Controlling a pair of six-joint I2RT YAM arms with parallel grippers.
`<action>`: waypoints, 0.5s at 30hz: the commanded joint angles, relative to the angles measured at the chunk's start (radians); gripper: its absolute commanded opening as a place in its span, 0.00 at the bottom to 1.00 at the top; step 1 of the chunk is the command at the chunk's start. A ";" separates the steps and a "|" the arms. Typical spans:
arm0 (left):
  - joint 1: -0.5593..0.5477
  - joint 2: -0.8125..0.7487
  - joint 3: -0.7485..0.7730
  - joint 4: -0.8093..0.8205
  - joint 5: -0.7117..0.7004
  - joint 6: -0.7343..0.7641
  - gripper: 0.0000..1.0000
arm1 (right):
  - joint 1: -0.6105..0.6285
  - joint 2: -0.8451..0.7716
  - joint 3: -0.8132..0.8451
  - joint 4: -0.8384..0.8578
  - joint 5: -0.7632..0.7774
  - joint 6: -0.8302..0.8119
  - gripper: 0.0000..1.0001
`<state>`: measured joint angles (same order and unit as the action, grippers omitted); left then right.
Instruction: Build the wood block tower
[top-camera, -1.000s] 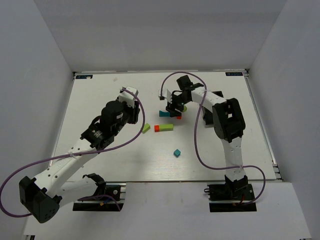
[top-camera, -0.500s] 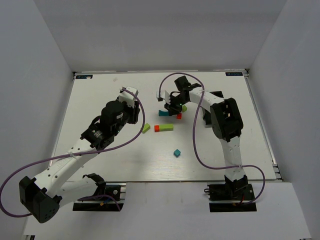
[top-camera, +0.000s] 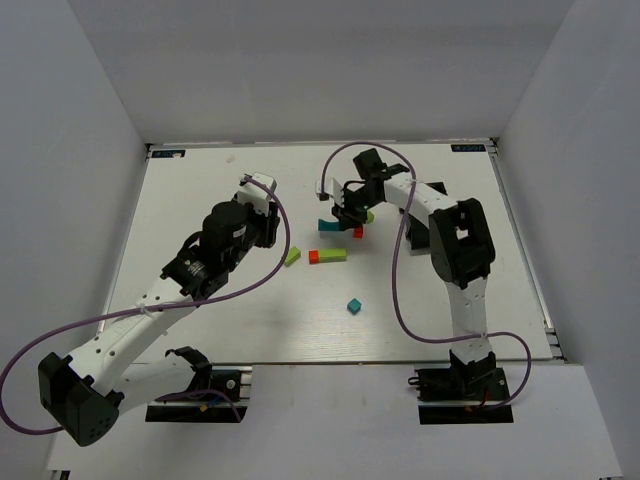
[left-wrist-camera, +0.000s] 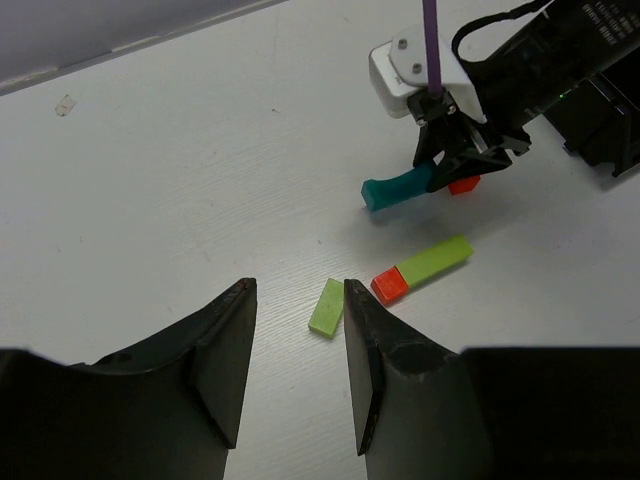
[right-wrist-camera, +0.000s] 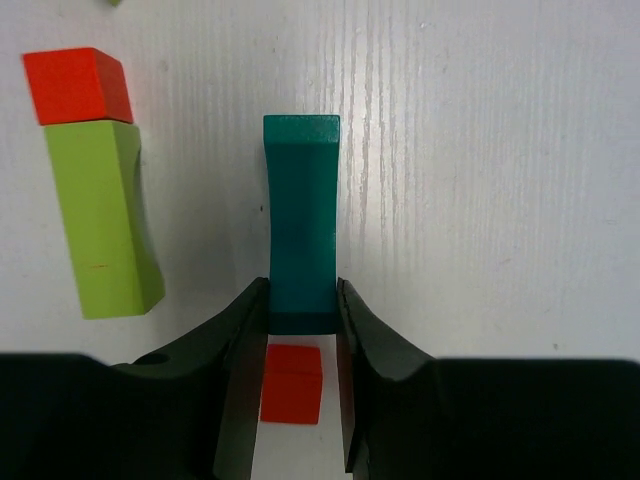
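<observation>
Teal arch (right-wrist-camera: 300, 210) is pinched at its near end by the right end effector (right-wrist-camera: 300, 298), fingers tight on both flanks, with a red cube (right-wrist-camera: 292, 385) lying just below between those fingers. Left of it in the wrist view lies a lime bar (right-wrist-camera: 100, 220), a second red cube (right-wrist-camera: 78, 85) touching its far end, all loose around the middle of the worktop (top-camera: 190, 200), with a teal cube (top-camera: 354, 306) nearer the bases. The left end effector (left-wrist-camera: 297, 370) hovers narrow and holds nothing, a lime plank (left-wrist-camera: 326, 306) lying flat beyond its gap.
</observation>
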<state>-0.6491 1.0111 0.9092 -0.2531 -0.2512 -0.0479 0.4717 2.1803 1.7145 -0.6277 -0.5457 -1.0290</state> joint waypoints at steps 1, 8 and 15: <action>0.006 -0.002 -0.007 0.014 -0.008 0.006 0.51 | -0.001 -0.105 -0.007 0.011 -0.051 -0.008 0.00; 0.006 -0.002 -0.007 0.014 -0.008 0.006 0.51 | 0.004 -0.145 -0.019 -0.035 -0.072 -0.034 0.00; 0.006 -0.011 -0.007 0.014 -0.017 0.006 0.52 | 0.021 -0.174 -0.046 -0.124 -0.097 -0.114 0.00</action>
<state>-0.6491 1.0111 0.9092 -0.2531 -0.2535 -0.0475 0.4797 2.0541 1.6825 -0.6910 -0.5968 -1.0870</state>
